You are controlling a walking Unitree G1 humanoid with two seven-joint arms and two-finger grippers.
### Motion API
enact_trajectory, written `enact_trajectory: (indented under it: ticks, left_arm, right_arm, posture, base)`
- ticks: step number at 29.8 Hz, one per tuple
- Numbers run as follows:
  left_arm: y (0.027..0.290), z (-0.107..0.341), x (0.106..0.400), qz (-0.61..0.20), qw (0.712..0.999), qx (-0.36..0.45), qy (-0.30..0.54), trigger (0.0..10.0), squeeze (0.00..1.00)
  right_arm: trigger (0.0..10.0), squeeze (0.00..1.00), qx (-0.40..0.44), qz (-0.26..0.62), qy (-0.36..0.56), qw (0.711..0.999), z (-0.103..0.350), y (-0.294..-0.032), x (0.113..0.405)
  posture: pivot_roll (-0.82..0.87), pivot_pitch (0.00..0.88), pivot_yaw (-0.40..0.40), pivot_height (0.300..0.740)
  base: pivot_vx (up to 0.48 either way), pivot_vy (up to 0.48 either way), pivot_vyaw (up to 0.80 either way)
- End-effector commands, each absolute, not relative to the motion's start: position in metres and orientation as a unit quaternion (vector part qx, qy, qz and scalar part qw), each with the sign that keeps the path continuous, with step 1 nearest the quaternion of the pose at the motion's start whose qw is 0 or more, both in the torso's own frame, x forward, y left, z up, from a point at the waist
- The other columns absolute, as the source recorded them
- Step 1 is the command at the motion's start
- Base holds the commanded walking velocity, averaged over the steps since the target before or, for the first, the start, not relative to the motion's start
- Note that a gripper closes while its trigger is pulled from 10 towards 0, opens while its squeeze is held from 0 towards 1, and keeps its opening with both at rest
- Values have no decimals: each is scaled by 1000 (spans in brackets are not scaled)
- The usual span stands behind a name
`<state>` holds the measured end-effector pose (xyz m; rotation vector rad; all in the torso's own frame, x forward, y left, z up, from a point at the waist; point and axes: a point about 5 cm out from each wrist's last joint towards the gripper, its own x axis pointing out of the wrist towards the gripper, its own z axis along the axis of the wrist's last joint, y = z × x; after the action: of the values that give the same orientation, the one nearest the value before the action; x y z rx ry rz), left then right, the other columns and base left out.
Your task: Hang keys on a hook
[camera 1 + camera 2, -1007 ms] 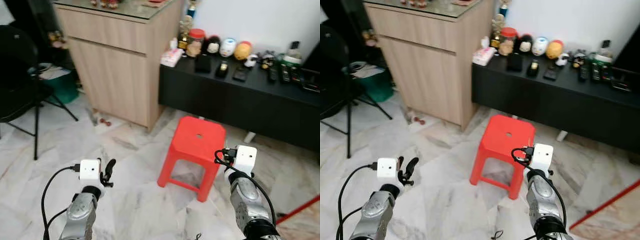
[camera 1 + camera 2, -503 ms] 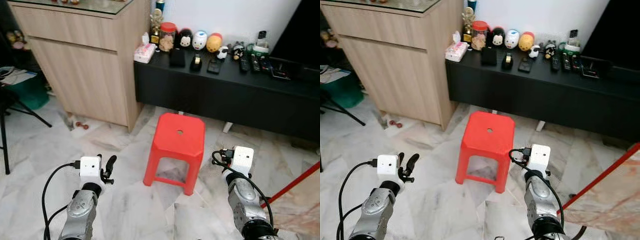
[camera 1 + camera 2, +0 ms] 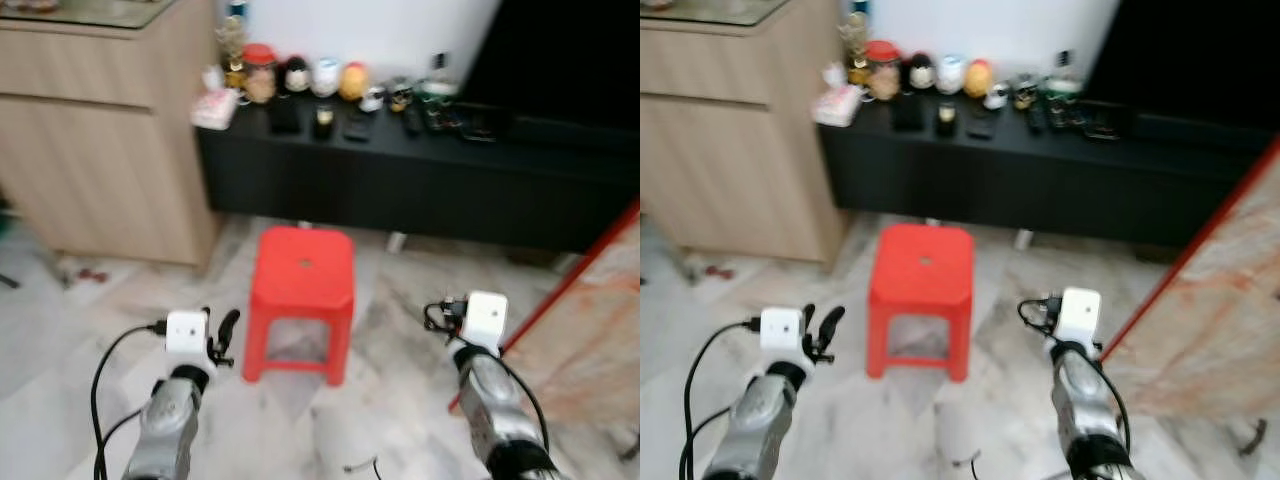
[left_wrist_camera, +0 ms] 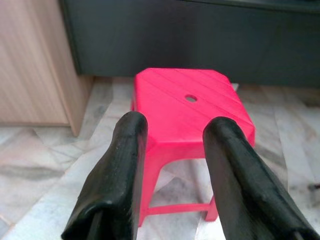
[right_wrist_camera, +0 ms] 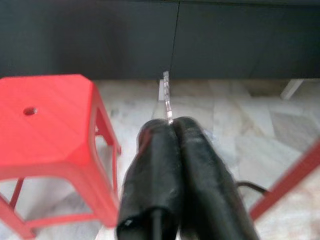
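The right wrist view shows what the blurred eye views cannot: the right gripper (image 5: 172,127) has its fingers pressed together on a thin silvery key (image 5: 167,97), whose tip sticks out past them, beside the red plastic stool (image 3: 301,271). In the left wrist view the left gripper (image 4: 172,145) is spread wide and holds nothing, aimed at the stool. Behind the stool stands a low black TV cabinet (image 3: 400,180) carrying small figurines (image 3: 312,76) and remote controls (image 3: 420,118). A wooden cabinet (image 3: 95,140) stands left of the stool, and a marble-patterned board with a red edge stands to its right.
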<state>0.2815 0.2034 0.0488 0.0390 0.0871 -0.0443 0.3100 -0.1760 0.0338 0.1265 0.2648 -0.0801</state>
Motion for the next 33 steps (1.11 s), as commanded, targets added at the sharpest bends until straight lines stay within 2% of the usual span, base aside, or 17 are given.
enact_trajectory:
  ticks: [1,11,15,33]
  left_arm:
    - [202,49,281,-26,998,20,45,10000,0]
    - [200,50,282,-30,998,22,45,10000,0]
    - [199,51,283,-33,998,27,44,10000,0]
    - [197,55,288,-38,998,30,36,10000,0]
  right_arm:
    - [10000,0,64,-40,139,987,32,-176,309]
    - [10000,0,62,-22,156,986,28,-172,307]
    - [10000,0,49,-18,163,985,26,-172,306]
    - [10000,0,35,0,172,985,31,-173,313]
  posture:
    - [156,85,-70,740]
    - [155,82,-70,740]
    - [154,80,-69,740]
    - [152,53,-66,740]
  base:
    - [0,0,-788]
    - [0,0,-788]
    - [0,0,0]
    - [0,-365,0]
